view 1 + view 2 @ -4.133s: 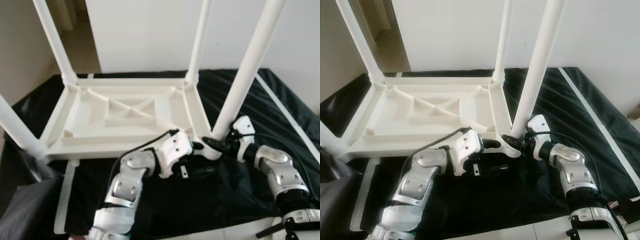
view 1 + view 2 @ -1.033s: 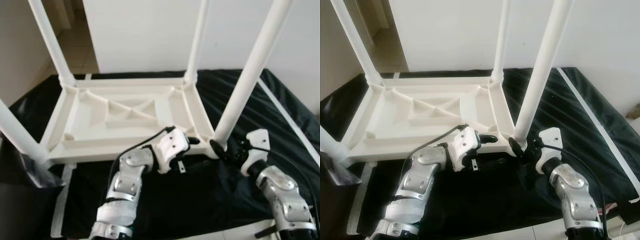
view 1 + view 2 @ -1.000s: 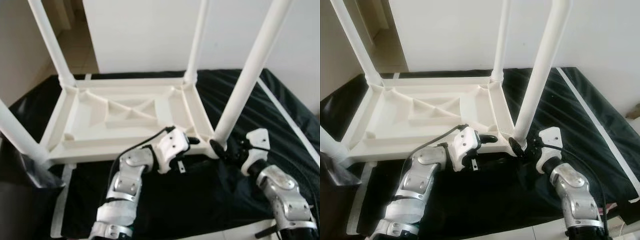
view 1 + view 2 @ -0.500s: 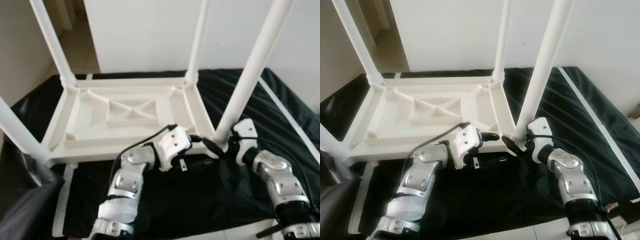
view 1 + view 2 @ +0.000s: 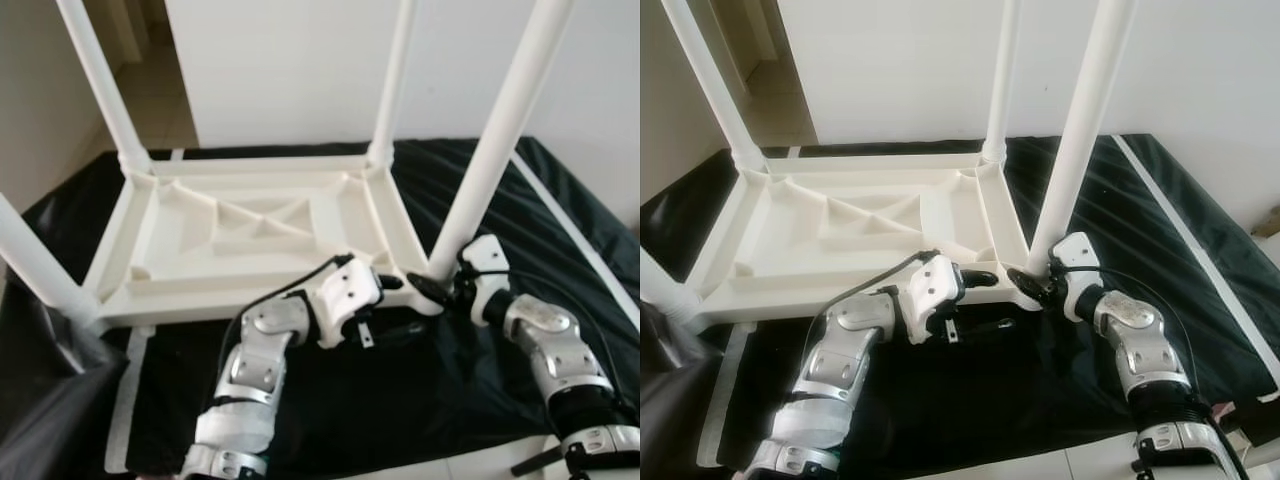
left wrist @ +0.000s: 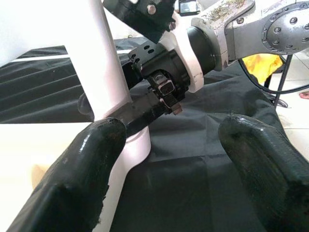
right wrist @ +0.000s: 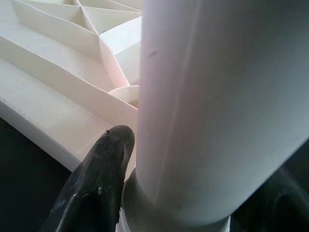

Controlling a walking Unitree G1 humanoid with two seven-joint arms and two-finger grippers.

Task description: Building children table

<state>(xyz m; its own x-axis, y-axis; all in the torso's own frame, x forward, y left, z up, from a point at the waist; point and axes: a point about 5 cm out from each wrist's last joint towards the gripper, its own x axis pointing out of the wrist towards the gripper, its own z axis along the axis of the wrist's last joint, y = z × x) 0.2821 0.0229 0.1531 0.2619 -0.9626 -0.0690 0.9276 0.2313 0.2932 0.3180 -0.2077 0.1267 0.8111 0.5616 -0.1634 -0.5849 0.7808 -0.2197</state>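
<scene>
While the white children's table (image 5: 250, 235) lies upside down on a black sheet (image 5: 560, 230), its ribbed underside faces up and its four legs rise from the corners. Nearest the robot on its right side stands the front right leg (image 5: 490, 150), seated in the table's corner socket. At the foot of this leg the right gripper (image 5: 1032, 284) has its two black fingers (image 7: 96, 183) closed around the leg, one on each side, just above the socket collar. Close by, the left gripper (image 5: 392, 300) reaches toward the same corner with its fingers spread apart; one finger (image 6: 79, 179) rests against the table's front edge beside the socket and the other (image 6: 263, 159) hangs over the black sheet, holding nothing. Both silver arms bend inward so that the two grippers meet near that corner. Behind the table is a white wall (image 5: 300, 60).
</scene>
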